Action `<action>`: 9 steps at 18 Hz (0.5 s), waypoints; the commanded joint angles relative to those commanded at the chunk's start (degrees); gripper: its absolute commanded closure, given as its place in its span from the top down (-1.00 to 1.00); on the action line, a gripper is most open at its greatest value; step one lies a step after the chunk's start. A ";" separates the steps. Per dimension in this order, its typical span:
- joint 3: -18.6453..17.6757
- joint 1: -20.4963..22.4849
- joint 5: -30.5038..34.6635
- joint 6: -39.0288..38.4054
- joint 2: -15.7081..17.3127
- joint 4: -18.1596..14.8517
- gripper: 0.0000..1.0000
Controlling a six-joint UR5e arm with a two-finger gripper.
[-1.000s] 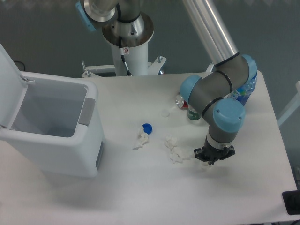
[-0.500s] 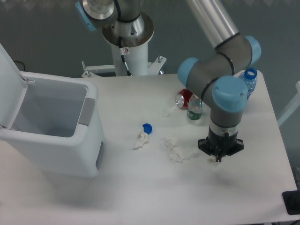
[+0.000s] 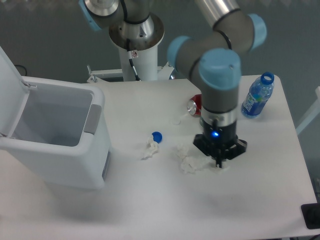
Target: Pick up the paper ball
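My gripper (image 3: 218, 163) points straight down over the table, to the right of the middle. Its fingers are close together, and a small white lump, the paper ball (image 3: 223, 167), shows on the table below their tips. Most of the ball is hidden under the fingers. A larger, irregular white paper wad (image 3: 188, 161) lies just left of the gripper. A narrow, elongated paper wad (image 3: 150, 149) lies farther left, below a blue bottle cap (image 3: 157, 135).
A white bin (image 3: 55, 131) with its lid open stands at the left. A red can (image 3: 194, 105) lies behind my wrist. A blue-capped water bottle (image 3: 256, 96) stands at the back right. A small clear cap (image 3: 175, 120) lies near the can. The robot base (image 3: 135, 45) is at the back.
The arm has risen and swung left; the gripper has moved left and slightly up in the image. The water bottle is now uncovered.
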 joint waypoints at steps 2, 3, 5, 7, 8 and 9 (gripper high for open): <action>-0.78 0.00 0.26 0.26 0.96 -0.18 -1.00; -1.23 0.00 0.35 0.44 1.40 -0.18 -1.00; -1.67 0.09 0.35 1.57 2.02 -0.96 -1.00; -1.67 0.09 0.44 2.02 2.20 -1.58 -1.00; -1.76 0.09 0.44 2.02 2.37 -1.67 -1.00; -1.84 0.17 0.44 2.02 2.46 -1.67 -1.00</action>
